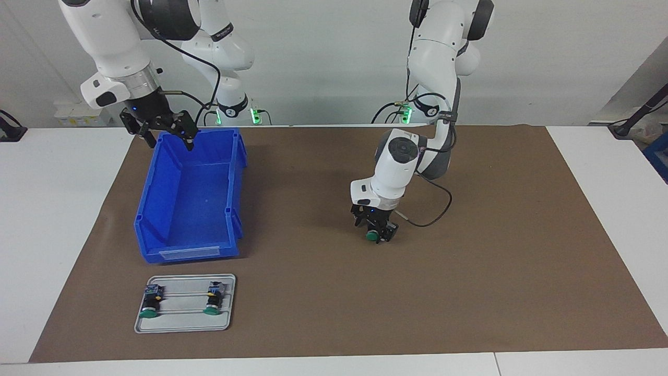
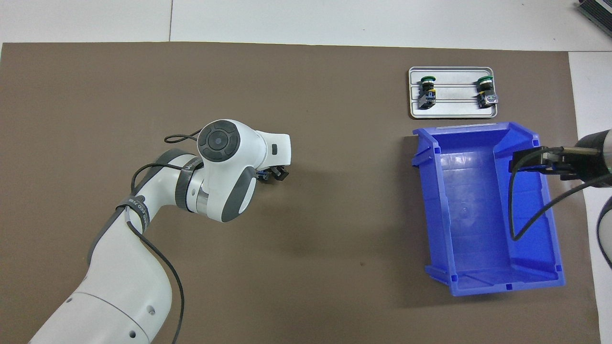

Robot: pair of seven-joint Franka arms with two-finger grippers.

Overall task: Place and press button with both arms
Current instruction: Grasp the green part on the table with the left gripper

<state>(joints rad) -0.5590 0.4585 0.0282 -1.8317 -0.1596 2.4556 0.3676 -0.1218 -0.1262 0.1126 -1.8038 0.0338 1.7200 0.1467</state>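
While the left gripper (image 1: 377, 233) opens around the button (image 1: 372, 236) low over mid-mat — green cap showing | right gripper (image 1: 159, 128) splayed wide, holding nothing, over the blue bin (image 1: 156, 209), near the robots | advice: seat it upright, release gently — then press squarely.

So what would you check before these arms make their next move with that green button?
1. Button at the left gripper, over mid-mat: ok.
2. Button resting on the mat: cannot tell.
3. Right gripper empty, fingers open: ok.
4. Right gripper above the button to press it: not ok, it is over the blue bin.
5. Spare buttons lying on the tray, out of the way: ok.
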